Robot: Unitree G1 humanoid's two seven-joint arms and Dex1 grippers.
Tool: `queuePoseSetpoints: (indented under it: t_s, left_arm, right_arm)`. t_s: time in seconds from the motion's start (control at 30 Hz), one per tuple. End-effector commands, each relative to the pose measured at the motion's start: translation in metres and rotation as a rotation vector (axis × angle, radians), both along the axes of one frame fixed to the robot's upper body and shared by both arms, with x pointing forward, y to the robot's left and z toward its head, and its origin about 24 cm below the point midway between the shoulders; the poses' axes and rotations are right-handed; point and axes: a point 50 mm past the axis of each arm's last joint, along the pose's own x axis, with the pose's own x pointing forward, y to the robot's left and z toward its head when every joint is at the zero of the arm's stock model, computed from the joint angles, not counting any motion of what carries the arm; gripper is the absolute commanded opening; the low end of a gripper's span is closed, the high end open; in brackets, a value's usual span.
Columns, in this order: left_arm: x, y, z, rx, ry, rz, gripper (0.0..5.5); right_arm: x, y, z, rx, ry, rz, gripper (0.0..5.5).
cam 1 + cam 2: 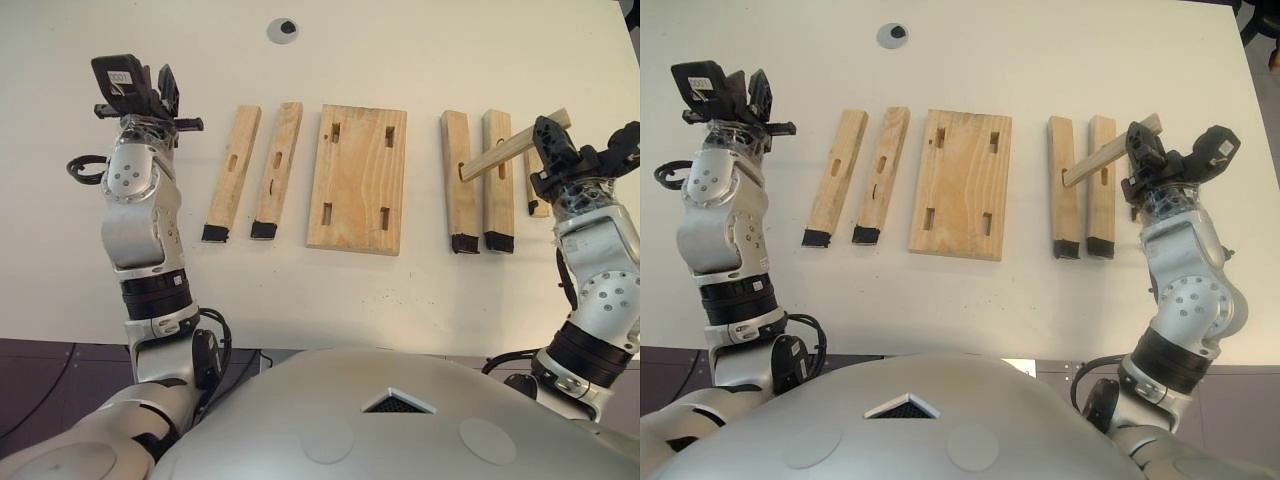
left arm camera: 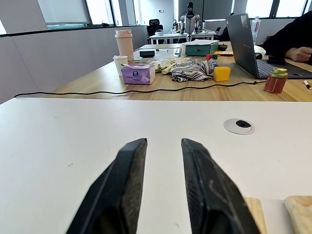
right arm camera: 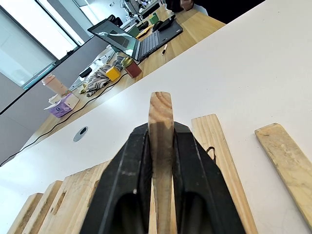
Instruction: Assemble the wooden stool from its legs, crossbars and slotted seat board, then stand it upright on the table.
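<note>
Stool is nowhere near a stool yet. The seat board [image 1: 356, 180] lies flat in the middle of the desk [image 1: 400, 290], slots up. A left pair of legs [image 1: 233, 172] sits on one side and a right pair of legs [image 1: 497, 178] on the other, all flat and apart from the board.

The right claw [image 1: 545, 140] is clenched on a crossbar [image 3: 161, 107], gripping it near one end. The free end slants down toward the slot in the inner right leg [image 1: 458, 200]. I can't tell if the tip is touching the wood or just above it. The left claw [image 2: 161, 185] is spread apart with nothing in it, held up out past the left pair and well away from the action.

What I'd worry about:

- That leg is loose on the desk with nothing pinning it. Push the crossbar in and the leg probably skids or knocks into its neighbour instead of taking the tenon.
- The crossbar is coming in at a slant. Unless it squares up with the slot it will likely jam on the edge.
- It's held near one end, so it's a long lever. Any side load at the tip could twist it in the grip.
- A second stick [image 3: 287, 161] lies just beside the right claw and could easily get bumped.
</note>
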Motion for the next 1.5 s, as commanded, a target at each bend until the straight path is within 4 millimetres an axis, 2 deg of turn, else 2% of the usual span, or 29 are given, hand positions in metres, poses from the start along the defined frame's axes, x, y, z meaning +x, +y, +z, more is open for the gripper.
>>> queuePoseSetpoints:
  t_s: [0.03,0.37,0.5,0.77,1.13,1.47,1.5]
  left_arm:
    - [0.004,-0.003,0.000,0.014,0.013,-0.025,1.27]
    - [0.009,-0.010,0.000,0.015,0.009,-0.054,1.27]
    - [0.009,-0.010,0.001,0.013,0.006,-0.053,1.27]
    - [0.010,-0.014,-0.001,0.008,0.011,-0.064,1.27]
    - [0.009,-0.015,-0.003,0.004,0.011,-0.049,1.27]
    - [0.006,-0.014,-0.005,-0.003,0.012,-0.025,1.27]
    - [0.006,-0.014,-0.005,-0.004,0.012,-0.021,1.27]
  right_arm:
    - [-0.002,0.001,-0.011,0.005,0.019,-0.025,0.39]
    - [-0.006,0.014,-0.025,-0.019,0.028,-0.042,0.39]
    - [-0.008,0.025,-0.019,-0.244,-0.030,0.017,0.39]
    - [-0.013,0.045,-0.026,-0.436,-0.078,0.122,0.39]
    - [-0.024,0.042,-0.039,-0.566,-0.051,0.203,0.39]
    - [-0.030,0.038,-0.044,-0.572,-0.035,0.256,0.39]
    - [-0.029,0.038,-0.043,-0.573,-0.041,0.265,0.77]
